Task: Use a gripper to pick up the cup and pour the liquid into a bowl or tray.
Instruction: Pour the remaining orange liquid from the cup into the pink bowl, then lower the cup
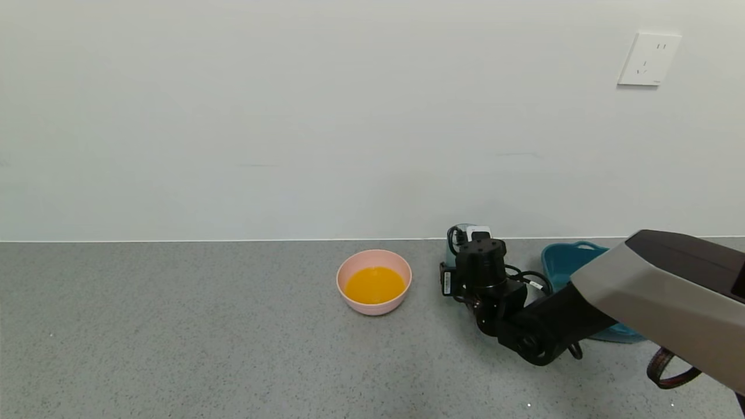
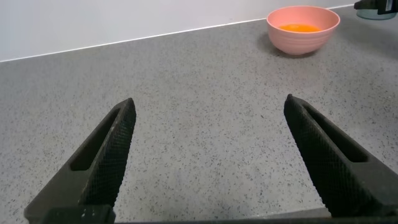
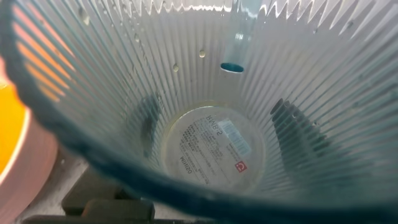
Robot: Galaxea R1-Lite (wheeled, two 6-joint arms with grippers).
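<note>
The pale pink bowl [image 1: 374, 282] stands mid-table and holds the orange liquid [image 1: 375, 284]. My right gripper [image 1: 467, 247] is to the right of the bowl and is shut on the translucent blue-green cup [image 1: 456, 235], which is mostly hidden behind the wrist. In the right wrist view I look into the ribbed cup [image 3: 211, 149]. It is empty apart from droplets, and a label shows through its base. The fingers [image 3: 298, 127] show dark through its walls on both sides. The bowl's edge [image 3: 25, 174] and liquid [image 3: 9, 134] lie beside the cup. My left gripper [image 2: 208, 106] is open and empty over bare table, with the bowl [image 2: 303, 28] far off.
A dark teal tray with handles [image 1: 561, 262] sits behind my right arm near the wall. The grey speckled table [image 1: 174, 326] runs back to a white wall with a socket [image 1: 649, 58].
</note>
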